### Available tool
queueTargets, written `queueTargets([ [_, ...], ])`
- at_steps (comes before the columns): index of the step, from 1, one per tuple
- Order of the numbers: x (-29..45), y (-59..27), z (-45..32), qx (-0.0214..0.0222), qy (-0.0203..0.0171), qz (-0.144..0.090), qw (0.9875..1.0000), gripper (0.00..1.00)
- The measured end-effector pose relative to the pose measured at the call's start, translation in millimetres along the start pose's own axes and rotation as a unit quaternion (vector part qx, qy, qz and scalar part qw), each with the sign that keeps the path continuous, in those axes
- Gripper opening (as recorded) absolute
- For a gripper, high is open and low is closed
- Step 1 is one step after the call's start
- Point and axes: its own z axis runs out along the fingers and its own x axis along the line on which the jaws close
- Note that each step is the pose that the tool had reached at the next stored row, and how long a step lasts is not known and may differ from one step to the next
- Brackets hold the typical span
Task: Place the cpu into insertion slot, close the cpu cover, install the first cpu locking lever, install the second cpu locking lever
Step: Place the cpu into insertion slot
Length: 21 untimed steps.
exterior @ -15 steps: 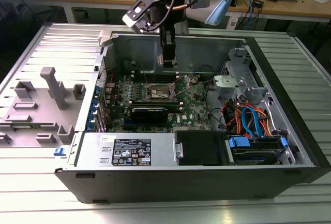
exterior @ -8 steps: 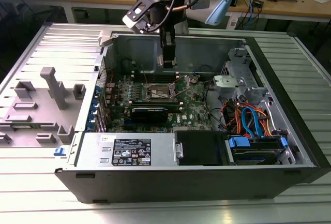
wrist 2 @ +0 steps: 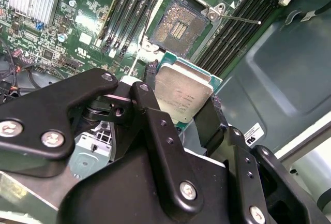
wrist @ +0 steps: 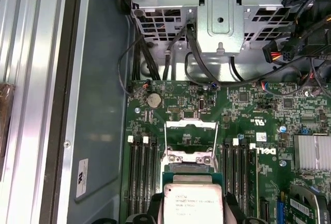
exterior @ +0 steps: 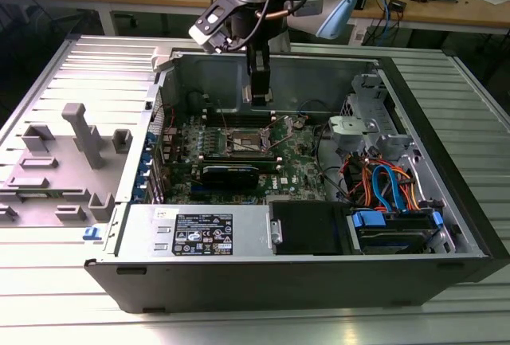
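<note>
Ribbed metal worktop (exterior: 48,297) carries an open computer case (exterior: 263,269) lying on its side. Inside it are a green motherboard (exterior: 291,162), a grey drive cage (exterior: 362,126) and orange and blue cables (exterior: 386,186). The gripper (exterior: 259,98) reaches down into the case, its black fingers (wrist 2: 209,120) closed on opposite edges of the cpu (wrist 2: 183,95). The square chip is held flat, metal top towards the wrist cameras, above the board and just beside the insertion slot (wrist 2: 178,26). The slot's dark contact field lies uncovered. The cpu cover (wrist: 190,124) stands swung open.
</note>
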Motion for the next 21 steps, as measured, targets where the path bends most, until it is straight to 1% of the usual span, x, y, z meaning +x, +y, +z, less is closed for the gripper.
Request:
queueTargets([
  [21,-0.5,-0.4,5.3,-0.0001,0.0003,0.0,1.0,0.55],
])
